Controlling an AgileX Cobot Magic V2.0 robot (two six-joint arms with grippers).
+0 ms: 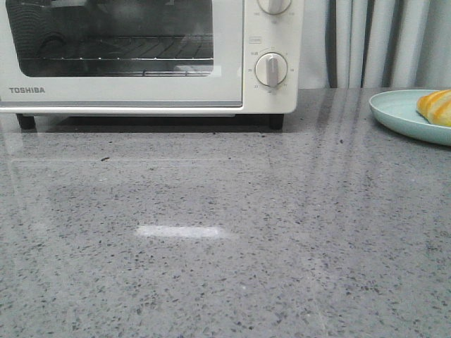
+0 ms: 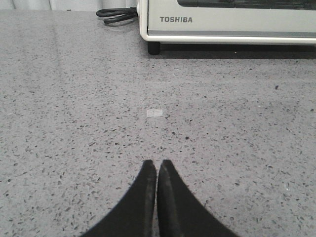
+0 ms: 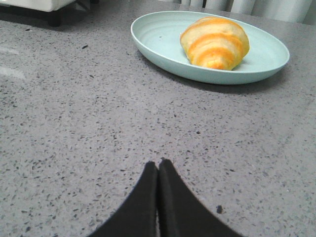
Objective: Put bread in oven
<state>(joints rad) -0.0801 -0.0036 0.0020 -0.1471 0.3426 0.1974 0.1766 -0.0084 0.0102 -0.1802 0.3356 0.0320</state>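
The bread, golden-orange with cream stripes, lies on a pale green plate. In the front view the bread shows at the far right on the plate. The cream-white Toshiba oven stands at the back left, door shut, wire rack visible through the glass. Its lower front also shows in the left wrist view. My left gripper is shut and empty over bare countertop, well short of the oven. My right gripper is shut and empty, short of the plate. Neither gripper shows in the front view.
The grey speckled countertop fills the scene. A black power cord lies coiled beside the oven's corner. The oven's dial knobs are on its right side. Grey curtains hang behind.
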